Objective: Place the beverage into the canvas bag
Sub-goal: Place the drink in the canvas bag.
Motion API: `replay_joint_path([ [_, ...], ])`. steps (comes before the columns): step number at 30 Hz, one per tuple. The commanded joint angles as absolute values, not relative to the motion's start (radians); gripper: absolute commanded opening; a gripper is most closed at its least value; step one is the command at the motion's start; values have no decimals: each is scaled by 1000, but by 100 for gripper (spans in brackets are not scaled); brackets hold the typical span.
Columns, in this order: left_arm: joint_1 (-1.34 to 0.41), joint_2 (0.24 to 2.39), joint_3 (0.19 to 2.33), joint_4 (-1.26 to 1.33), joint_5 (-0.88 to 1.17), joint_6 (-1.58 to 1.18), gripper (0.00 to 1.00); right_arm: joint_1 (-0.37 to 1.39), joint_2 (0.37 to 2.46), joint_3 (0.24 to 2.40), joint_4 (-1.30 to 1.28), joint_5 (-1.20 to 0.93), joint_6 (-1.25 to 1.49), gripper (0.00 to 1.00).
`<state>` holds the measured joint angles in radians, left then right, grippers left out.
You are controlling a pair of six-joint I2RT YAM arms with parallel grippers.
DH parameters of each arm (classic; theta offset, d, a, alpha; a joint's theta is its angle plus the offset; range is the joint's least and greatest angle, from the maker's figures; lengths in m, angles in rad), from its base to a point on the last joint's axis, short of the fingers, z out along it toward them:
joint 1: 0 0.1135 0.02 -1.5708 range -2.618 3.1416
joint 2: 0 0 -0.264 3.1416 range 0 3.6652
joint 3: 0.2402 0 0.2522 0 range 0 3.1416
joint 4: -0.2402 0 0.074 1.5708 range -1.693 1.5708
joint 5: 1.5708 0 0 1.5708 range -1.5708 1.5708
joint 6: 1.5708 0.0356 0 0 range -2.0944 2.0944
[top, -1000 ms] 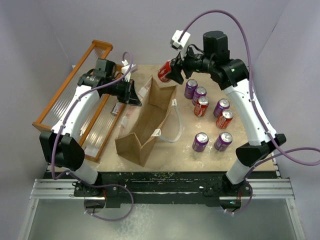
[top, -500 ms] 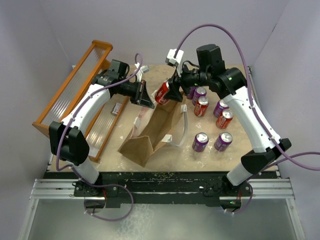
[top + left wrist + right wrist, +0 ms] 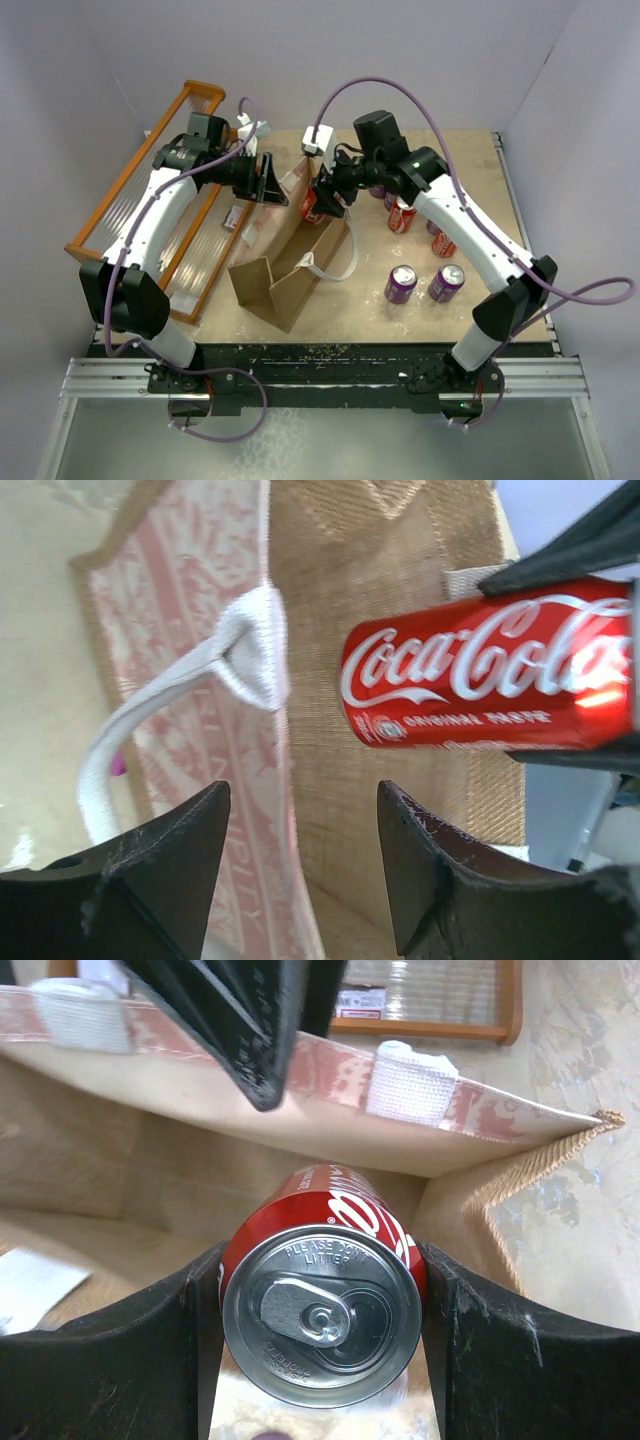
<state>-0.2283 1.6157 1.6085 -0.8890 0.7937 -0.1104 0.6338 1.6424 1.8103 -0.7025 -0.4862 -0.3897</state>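
Note:
The beverage, a red Coca-Cola can (image 3: 310, 207), is gripped by my right gripper (image 3: 320, 195) and hangs bottom-first inside the open mouth of the canvas bag (image 3: 270, 285). In the right wrist view both fingers press the sides of the can (image 3: 320, 1310), with the bag's tan inside (image 3: 100, 1160) beyond it. My left gripper (image 3: 275, 190) stands open at the bag's far-left rim. In the left wrist view the rim of the bag (image 3: 400, 540) runs between the open fingers of that gripper (image 3: 305, 870), with a white handle (image 3: 250, 650) just ahead and the can (image 3: 490, 675) to the right.
An orange slatted rack (image 3: 130, 200) lies along the left edge of the table. Several purple and red cans stand right of the bag, among them a purple can (image 3: 401, 283) and a red can (image 3: 404, 213). The bag's second white handle (image 3: 335, 270) droops toward them.
My left gripper has opened and let go of the bag's rim. The right arm has carried the can left and down into the bag's mouth.

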Motion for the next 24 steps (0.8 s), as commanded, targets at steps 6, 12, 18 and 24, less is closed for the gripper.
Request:
replay_joint_path([
  [6,-207,1535,1576,-920,693,-3,62,682,1732,1858,-518,-360,-397,0],
  [12,-205,1515,1526,-911,674,8,42,684,1753,1808,-461,-270,-389,0],
  [18,-202,1508,1478,-893,719,9,10,686,1767,1747,-436,-162,-351,0],
  [24,-202,1506,1445,-900,851,4,0,680,1725,1699,-382,-16,-360,0],
])
